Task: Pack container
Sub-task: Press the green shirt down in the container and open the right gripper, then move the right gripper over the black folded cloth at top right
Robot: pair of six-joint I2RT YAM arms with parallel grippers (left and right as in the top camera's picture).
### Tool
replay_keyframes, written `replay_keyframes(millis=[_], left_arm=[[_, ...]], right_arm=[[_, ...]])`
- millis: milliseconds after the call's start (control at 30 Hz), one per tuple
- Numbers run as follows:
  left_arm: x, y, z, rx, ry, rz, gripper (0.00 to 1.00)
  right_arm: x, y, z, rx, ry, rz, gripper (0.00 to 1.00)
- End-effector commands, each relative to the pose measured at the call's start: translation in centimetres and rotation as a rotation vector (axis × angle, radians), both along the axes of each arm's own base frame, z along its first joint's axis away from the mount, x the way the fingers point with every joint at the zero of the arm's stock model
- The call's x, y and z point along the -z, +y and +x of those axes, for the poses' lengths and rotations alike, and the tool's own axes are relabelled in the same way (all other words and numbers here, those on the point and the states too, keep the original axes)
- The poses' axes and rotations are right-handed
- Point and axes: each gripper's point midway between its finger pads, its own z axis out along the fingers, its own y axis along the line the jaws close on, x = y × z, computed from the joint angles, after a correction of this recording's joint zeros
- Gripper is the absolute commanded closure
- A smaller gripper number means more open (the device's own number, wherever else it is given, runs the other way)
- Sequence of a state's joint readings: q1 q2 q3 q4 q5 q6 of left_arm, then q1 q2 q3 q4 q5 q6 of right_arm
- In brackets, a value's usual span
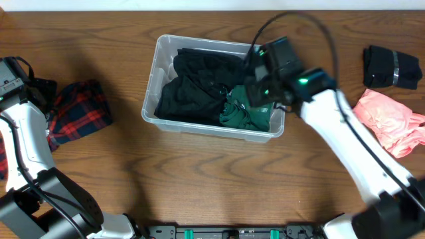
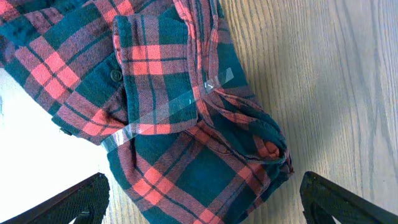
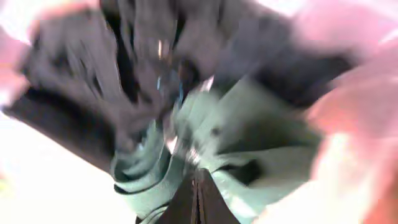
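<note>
The clear plastic container (image 1: pixel 150 99) stands at the table's middle back and holds black clothing (image 1: pixel 192 83) and a green garment (image 1: pixel 242 114). My right gripper (image 1: pixel 255 93) is above its right end. In the blurred right wrist view its fingers (image 3: pixel 194 180) are pressed together with the green garment (image 3: pixel 249 137) bunched at their tips. A red and dark plaid shirt (image 1: pixel 83 109) lies on the table at the left. My left gripper (image 2: pixel 202 205) is open above the plaid shirt (image 2: pixel 180 106).
A pink garment (image 1: pixel 388 119) and a folded black item with a grey band (image 1: pixel 392 66) lie at the right of the table. The right arm's cable arcs over the container's far right corner.
</note>
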State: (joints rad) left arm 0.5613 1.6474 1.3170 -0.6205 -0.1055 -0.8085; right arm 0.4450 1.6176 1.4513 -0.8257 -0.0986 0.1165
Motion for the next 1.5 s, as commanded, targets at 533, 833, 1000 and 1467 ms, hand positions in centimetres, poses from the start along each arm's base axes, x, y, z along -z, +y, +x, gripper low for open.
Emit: replay_keyframes(millis=[533,833,1000,1467], left_arm=[[0.3,0.4,-0.3,-0.014,0.013,0.006,0.02],[0.3,0.4,-0.3,-0.014,0.013,0.006,0.02],[0.3,0.4,-0.3,-0.014,0.013,0.006,0.02],[0.3,0.4,-0.3,-0.014,0.013,0.006,0.02]], right_arm=[[6.3,-3.9,1.2,0.105,0.148,-0.180,0.99],[14.1,-3.5,2.6,0.091,0.258,-0.241,0.99],[13.8,-3.3,3.1,0.092,0.243,-0.232,0.98],[-7.2,-12.5,5.7,0.417,-0.217,-0.077,0.72]])
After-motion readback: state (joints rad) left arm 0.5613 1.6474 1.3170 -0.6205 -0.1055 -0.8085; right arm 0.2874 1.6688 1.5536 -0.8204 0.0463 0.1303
